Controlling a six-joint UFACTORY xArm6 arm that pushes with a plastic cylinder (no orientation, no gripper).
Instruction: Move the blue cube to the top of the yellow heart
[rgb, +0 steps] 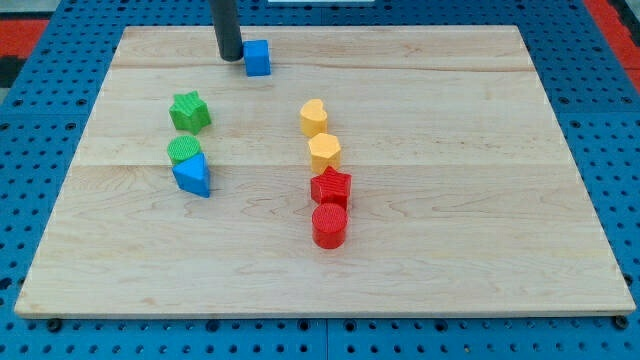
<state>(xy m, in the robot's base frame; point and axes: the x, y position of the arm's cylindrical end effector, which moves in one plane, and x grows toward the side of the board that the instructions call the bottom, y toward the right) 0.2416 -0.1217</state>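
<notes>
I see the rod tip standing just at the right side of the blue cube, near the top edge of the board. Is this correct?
Not quite. In the camera view my tip stands just at the view's left of the blue cube, not its right. The rest holds: both are near the top edge of the board, up and to the view's left of the yellow heart.

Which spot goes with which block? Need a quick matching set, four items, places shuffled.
Things:
1. blue cube
2. green star
3. red cylinder
4. yellow heart

Places:
A. bottom end of the view's right column
B. just right of my tip, near the view's top
C. top of the view's right column
D. above the green cylinder, view's left

Pairs: 1-B, 2-D, 3-A, 4-C
</notes>
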